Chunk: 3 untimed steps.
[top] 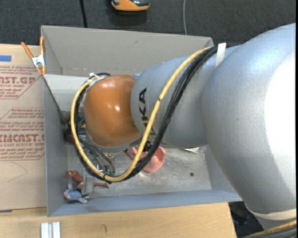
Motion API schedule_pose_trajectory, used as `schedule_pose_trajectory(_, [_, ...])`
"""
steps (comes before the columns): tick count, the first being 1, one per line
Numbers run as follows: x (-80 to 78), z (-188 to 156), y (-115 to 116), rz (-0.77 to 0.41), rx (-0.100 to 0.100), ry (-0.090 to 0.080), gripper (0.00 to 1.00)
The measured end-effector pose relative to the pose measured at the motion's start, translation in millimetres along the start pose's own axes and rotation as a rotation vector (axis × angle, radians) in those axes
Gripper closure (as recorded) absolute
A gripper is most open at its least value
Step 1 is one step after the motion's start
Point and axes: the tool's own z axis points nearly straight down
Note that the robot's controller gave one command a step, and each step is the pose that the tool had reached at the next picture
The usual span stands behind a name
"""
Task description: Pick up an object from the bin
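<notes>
The arm reaches deep into the grey bin (54, 202), its orange wrist cover (109, 110) over the left half. The gripper (95, 163) sits low beneath that cover, and I cannot tell whether it is open or closed, or has hold of anything. A pink cup-like thing (156, 161) lies just to its right; a small heap of coloured toys (74, 186) sits in the near left corner.

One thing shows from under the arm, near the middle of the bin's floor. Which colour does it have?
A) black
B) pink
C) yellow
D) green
B: the thing that shows just below the arm is pink, and it lies on the grey floor of the bin.
</notes>
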Motion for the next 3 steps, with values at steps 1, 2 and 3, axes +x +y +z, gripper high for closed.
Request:
schedule_pose_trajectory(1, [-5.2, 30, 1, -0.114, -0.002, -0.009, 0.00])
schedule_pose_trajectory(2, [-0.9, 70, -3, -0.492, 0.000, -0.006, 0.00])
schedule_pose_trajectory(3, [0.7, 84, -3, -0.202, 0.000, 0.001, 1.00])
